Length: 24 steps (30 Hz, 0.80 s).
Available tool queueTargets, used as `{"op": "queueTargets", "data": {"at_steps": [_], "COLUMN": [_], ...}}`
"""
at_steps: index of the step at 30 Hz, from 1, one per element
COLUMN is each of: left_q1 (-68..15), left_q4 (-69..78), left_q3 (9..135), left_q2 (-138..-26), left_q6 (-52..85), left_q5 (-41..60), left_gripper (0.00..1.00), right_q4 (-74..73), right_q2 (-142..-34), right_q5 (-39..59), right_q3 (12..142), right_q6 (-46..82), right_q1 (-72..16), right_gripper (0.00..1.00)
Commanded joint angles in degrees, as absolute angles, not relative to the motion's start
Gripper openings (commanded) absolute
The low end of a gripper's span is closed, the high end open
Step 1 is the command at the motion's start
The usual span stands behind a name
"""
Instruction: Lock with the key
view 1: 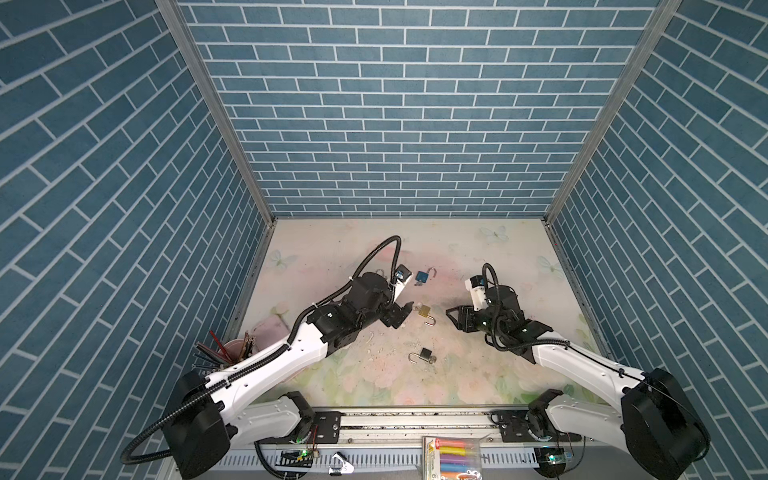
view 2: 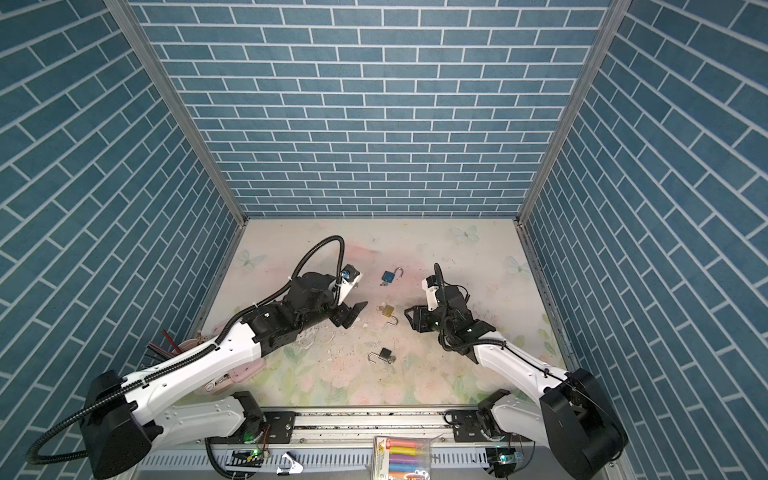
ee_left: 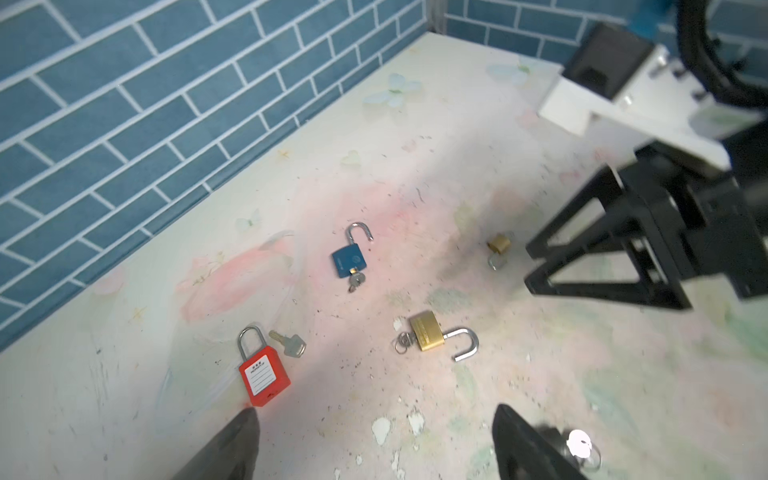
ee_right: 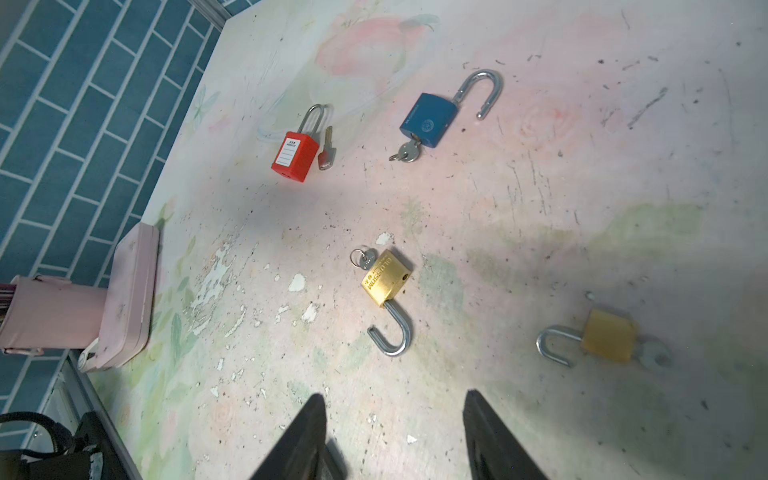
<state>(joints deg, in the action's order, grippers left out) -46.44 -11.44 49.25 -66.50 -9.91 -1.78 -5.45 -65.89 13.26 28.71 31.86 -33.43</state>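
Left end effector (view 1: 400, 316) and right end effector (view 1: 453, 319) gape empty, flanking the brass padlock (view 1: 424, 311) untouched.

You see the lettered brass padlock (ee_right: 386, 277) in brushed golden metal with a shiny steel shackle, the red padlock (ee_right: 296, 156) in smooth plastic, the table (ee_right: 540, 216) matt, scratched, flaking

Both arms reach in from the lower corners of both top views. Left gripper (view 1: 404, 316) jaws spread wide; right gripper (view 1: 452, 320), mid-frame, faces it, jaws apart.
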Motion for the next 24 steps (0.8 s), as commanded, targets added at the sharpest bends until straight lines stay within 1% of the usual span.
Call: {"op": "queueTargets", "data": {"at_steps": [1,3,6,8,13,20,24], "left_q1": [-45.84,-44.99,-44.98,-44.97,-45.32,-45.31,-45.43], "left_q4": [-15.11,-17.04,-13.25,-10.53,-10.05,-14.11,-15.29], "left_q3": [52.27,56.02,56.29,56.16,60.41,68.82,70.96], "left_q2": [-69.56,-75.00,-80.43,-83.64,-91.63,-101.40,-105.85], "left_q6": [-18.70,-18.43,-21.19,-22.47,-25.69,-32.13,-32.78], "left_q5": [1.06,2.44,0.73,0.49,3.20,2.38,3.39], "left_gripper": [0.88,0.88,0.88,0.88,0.88,0.88,0.81], "right_q4": [-9.80,-5.27,-0.33,0.15,-3.64,-7.78,-8.61], "right_q2": [-65.49,-67.03,-68.62,-67.95,-64.73,-65.47,-66.78], "right_q5": [10.23,8.51,9.35,10.50,13.01,14.85,15.84], "right_q3": [28.66,30.40,32.23,31.70,26.58,22.85,22.80], "right_q6": [36.71,36.90,35.81,35.68,38.76,41.09,41.22], "right_q1": [-33.17,-32.17,-30.29,-29.72,-29.42,-29.09,-29.01], "right_gripper": [0.56,0.57,0.57,0.57,0.57,0.55,0.55]}}
